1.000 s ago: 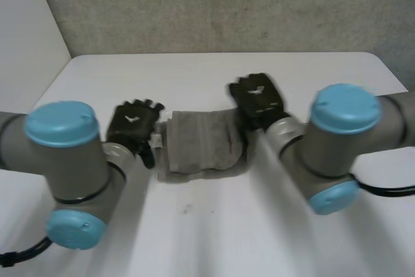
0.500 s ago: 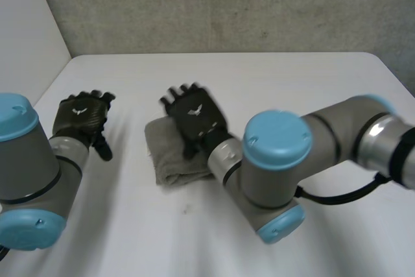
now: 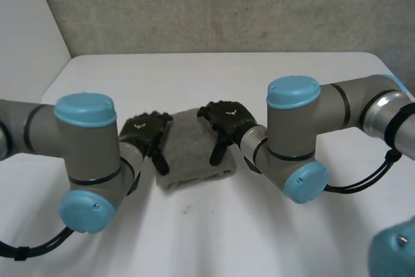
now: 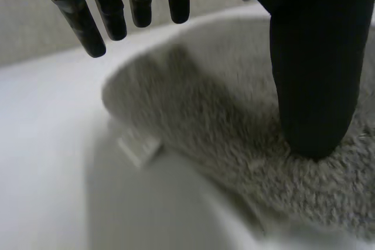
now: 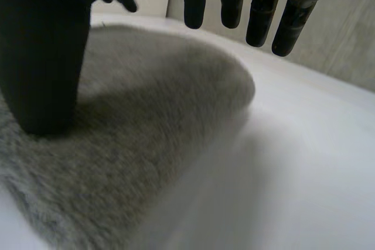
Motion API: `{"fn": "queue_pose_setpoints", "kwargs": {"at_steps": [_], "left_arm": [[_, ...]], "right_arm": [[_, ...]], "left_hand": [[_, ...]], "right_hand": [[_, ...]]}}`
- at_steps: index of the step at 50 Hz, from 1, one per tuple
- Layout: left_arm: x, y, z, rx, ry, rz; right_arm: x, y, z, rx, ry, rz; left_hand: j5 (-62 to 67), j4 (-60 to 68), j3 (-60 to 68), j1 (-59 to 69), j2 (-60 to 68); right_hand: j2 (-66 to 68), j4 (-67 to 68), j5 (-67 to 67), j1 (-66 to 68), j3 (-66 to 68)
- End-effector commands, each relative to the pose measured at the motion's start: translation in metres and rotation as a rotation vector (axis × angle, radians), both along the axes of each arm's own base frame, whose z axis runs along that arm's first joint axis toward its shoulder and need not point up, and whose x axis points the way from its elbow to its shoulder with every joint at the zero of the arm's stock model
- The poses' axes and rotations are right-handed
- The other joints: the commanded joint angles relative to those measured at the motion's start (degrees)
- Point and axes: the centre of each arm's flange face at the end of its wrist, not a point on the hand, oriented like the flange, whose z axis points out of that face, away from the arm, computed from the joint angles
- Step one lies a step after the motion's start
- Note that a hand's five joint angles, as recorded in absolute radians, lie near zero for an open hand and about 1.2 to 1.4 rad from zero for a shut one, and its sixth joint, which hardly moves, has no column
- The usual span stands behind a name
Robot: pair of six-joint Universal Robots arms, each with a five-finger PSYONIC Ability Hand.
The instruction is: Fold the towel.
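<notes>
A: Near side first. The left arm (image 3: 91, 160) and right arm (image 3: 295, 141) are both bent inward. What differs from half a second back?

B: The left hand (image 3: 146, 133) was out wide on the desk (image 3: 214, 76). It is now back at the left edge of the towel (image 3: 194, 150). The right hand (image 3: 227, 120) was lying on top of the towel and now sits at its right edge.

A: Hand states?

B: Both are spread, clamped on nothing. In the left wrist view the thumb presses down on the pile while the fingers are straight and clear of it. The right wrist view shows the same.

A: Towel?

B: It lies mid-desk between the hands, a compact grey block, narrower than a second ago. A small label (image 4: 139, 149) sticks out at the left edge.

A: Reading?

B: My judgement is that one fold is made. The hands look set to press it flat or start another. Beyond them the desk runs to the grey wall (image 3: 214, 4).
</notes>
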Motion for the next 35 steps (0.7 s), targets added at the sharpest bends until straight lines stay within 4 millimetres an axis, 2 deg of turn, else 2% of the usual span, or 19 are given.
{"fn": "queue_pose_setpoints", "kwargs": {"at_steps": [1,3,6,8,9,11,12,14,15,16,17,19,20,22,23,25,27,31,35], "left_arm": [[0.002,0.002,-0.01,0.037,-0.036,-0.003],[0.003,0.002,-0.008,0.032,-0.035,-0.002],[0.004,0.003,0.005,0.011,-0.025,-0.006],[0.005,0.003,0.028,-0.029,-0.006,-0.006],[0.005,0.003,0.028,-0.03,-0.006,-0.006],[0.007,0.002,0.061,-0.1,0.027,-0.001],[0.007,0.002,0.061,-0.1,0.027,-0.001],[0.009,0.002,0.102,-0.193,0.079,0.007],[0.009,0.002,0.102,-0.194,0.08,0.007],[0.011,0.003,0.123,-0.241,0.103,0.01],[0.011,0.003,0.123,-0.241,0.104,0.01],[0.019,0.002,0.161,-0.328,0.144,0.036],[0.019,0.002,0.161,-0.329,0.145,0.037],[0.035,0.001,0.198,-0.411,0.172,0.077],[0.035,0.001,0.199,-0.411,0.172,0.077],[0.055,0.005,0.23,-0.462,0.183,0.121],[0.062,0.008,0.237,-0.457,0.176,0.136],[0.07,0.016,0.238,-0.408,0.162,0.146],[0.073,0.023,0.24,-0.396,0.154,0.146]], "right_arm": [[-0.008,-0.013,-0.016,0.002,0.059,-0.017],[-0.01,-0.014,-0.013,-0.015,0.075,-0.016],[-0.011,-0.014,0.002,-0.077,0.095,-0.01],[-0.016,-0.017,0.033,-0.159,0.094,-0.057],[-0.016,-0.017,0.034,-0.159,0.094,-0.057],[-0.032,-0.024,0.07,-0.248,0.089,-0.174],[-0.032,-0.024,0.07,-0.249,0.089,-0.175],[-0.047,-0.028,0.113,-0.357,0.043,-0.281],[-0.047,-0.028,0.113,-0.358,0.043,-0.282],[-0.054,-0.027,0.133,-0.411,0.013,-0.313],[-0.054,-0.027,0.133,-0.411,0.012,-0.314],[-0.069,-0.022,0.167,-0.497,-0.038,-0.35],[-0.069,-0.022,0.167,-0.497,-0.038,-0.35],[-0.087,-0.015,0.195,-0.56,-0.059,-0.385],[-0.087,-0.015,0.195,-0.56,-0.059,-0.385],[-0.102,-0.007,0.212,-0.594,-0.045,-0.401],[-0.105,-0.002,0.214,-0.594,-0.024,-0.384],[-0.112,0.013,0.213,-0.536,0.038,-0.311],[-0.117,0.016,0.208,-0.48,0.058,-0.289]], "left_hand": [[-1.6,0.4,0.4,0.0,0.6],[-1.6,0.4,0.4,0.0,0.6],[-1.6,0.4,0.4,0.0,0.6],[-1.6,0.4,0.4,0.0,0.6],[-1.6,0.4,0.4,0.0,0.6],[-1.6,0.4,0.4,0.0,0.6],[-1.6,0.4,0.4,0.0,0.6],[-1.6,0.4,0.4,0.0,0.6],[-1.6,0.4,0.4,0.0,0.6],[-1.6,0.4,0.4,0.0,0.6],[-1.6,0.4,0.4,0.0,0.6],[-1.6,0.5,0.5,0.0,0.6],[-1.6,0.5,0.5,0.0,0.6],[-1.3,0.8,0.8,0.3,1.0],[-1.3,0.8,0.8,0.3,1.0],[-0.9,1.1,1.1,0.7,1.3],[-1.1,1.0,1.0,0.5,1.1],[-1.6,0.5,0.5,0.0,0.6],[-1.6,0.4,0.4,0.0,0.6]], "right_hand": [[-2.7,-3.2,-2.8,-1.8,-2.1],[-2.7,-3.2,-2.8,-1.8,-2.1],[-2.7,-3.2,-2.8,-1.8,-2.1],[-2.7,-3.2,-2.8,-1.8,-2.1],[-2.7,-3.2,-2.8,-1.8,-2.1],[-2.7,-3.2,-2.8,-1.8,-2.1],[-2.7,-3.2,-2.8,-1.8,-2.1],[-2.7,-3.2,-2.8,-1.8,-2.1],[-2.7,-3.2,-2.8,-1.8,-2.1],[-2.7,-3.2,-2.8,-1.8,-2.1],[-2.7,-3.2,-2.8,-1.8,-2.1],[-2.7,-3.2,-2.8,-1.8,-2.1],[-2.7,-3.2,-2.8,-1.8,-2.1],[-2.7,-3.2,-2.8,-1.8,-2.1],[-2.7,-3.2,-2.8,-1.8,-2.1],[-2.7,-3.2,-2.8,-1.8,-2.1],[-2.7,-3.2,-2.8,-1.8,-2.1],[-2.7,-3.2,-2.8,-1.8,-2.1],[-2.7,-3.2,-2.8,-1.8,-2.1]]}}
